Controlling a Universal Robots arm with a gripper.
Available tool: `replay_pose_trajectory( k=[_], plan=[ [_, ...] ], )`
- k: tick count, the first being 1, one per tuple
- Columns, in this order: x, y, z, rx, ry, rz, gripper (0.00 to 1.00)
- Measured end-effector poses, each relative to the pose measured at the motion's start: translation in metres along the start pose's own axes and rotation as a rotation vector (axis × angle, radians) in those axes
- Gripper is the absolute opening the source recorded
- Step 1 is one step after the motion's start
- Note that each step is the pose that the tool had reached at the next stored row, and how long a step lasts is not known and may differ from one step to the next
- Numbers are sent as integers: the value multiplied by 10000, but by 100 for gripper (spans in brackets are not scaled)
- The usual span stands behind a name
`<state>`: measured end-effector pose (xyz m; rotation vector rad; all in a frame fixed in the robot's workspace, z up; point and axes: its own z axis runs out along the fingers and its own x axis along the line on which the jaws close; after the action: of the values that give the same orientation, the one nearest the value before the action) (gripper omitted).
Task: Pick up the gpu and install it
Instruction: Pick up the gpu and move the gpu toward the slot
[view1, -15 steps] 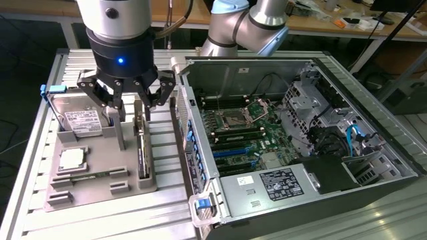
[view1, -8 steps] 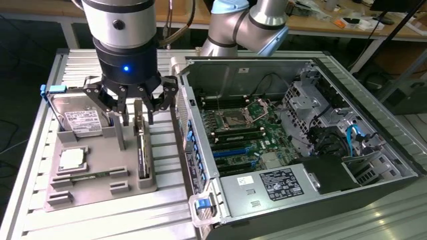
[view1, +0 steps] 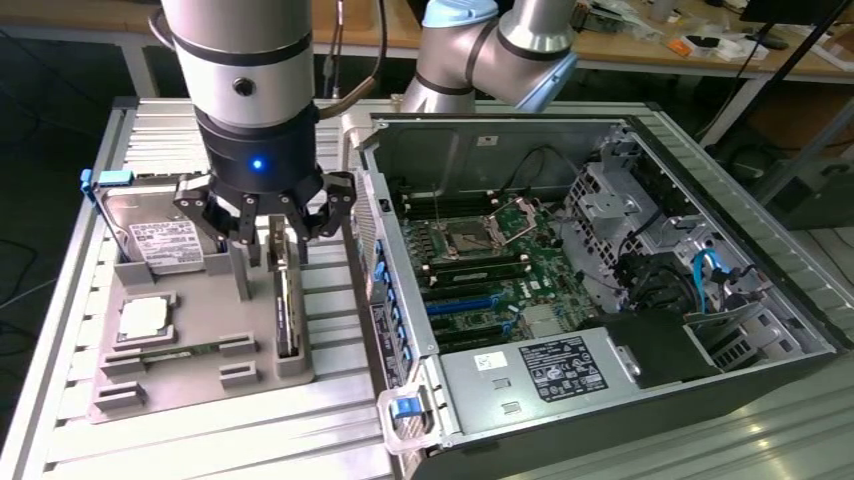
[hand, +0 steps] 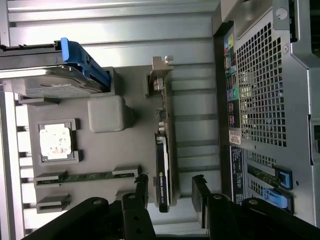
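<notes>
Exterior: gripper (view1: 267, 222) open over gpu (view1: 286, 310), hiding its far end. Gpu stands on edge in tray (view1: 200, 305). Drive (view1: 158, 240) at its 10 o'clock, case (view1: 534, 130) at 3.
Wrist: fingers (hand: 141, 187) flank gpu (hand: 164, 165), gaps both sides.

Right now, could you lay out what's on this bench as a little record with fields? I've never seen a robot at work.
gpu: black card standing on edge in the grey holder
jaws: open, above the gpu, one on either side, not gripping
hard drive: in the same holder, blue handles
chip: lying flat in the holder
computer case: side open, to the exterior view's right of the holder
gpu installed: not yet
</notes>
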<state>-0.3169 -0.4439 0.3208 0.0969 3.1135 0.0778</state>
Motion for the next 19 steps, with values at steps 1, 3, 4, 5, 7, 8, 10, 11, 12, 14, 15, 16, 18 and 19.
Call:
replay_pose_trajectory(
  k=[1,3,4,5,7,8,10,11,12,14,15,16,18,19],
  plan=[
    [0,-3,16,0,1,-4,48],
    [1,-6,53,-4,10,-184,48],
    [1,-7,72,-9,18,-357,48],
    [2,-8,89,-12,26,-519,48],
    [3,-10,126,-20,42,-832,48],
    [3,-11,144,-23,49,-961,48],
    [3,-13,180,-27,59,-1157,48],
    [3,-15,198,-28,61,-1193,48],
    [4,-16,216,-29,62,-1212,48],
    [5,-18,254,-29,64,-1246,48],
    [5,-19,271,-30,64,-1263,48],
    [6,-20,290,-30,66,-1283,48],
    [6,-22,326,-32,67,-1320,48],
    [7,-23,344,-32,68,-1338,48]
  ],
)
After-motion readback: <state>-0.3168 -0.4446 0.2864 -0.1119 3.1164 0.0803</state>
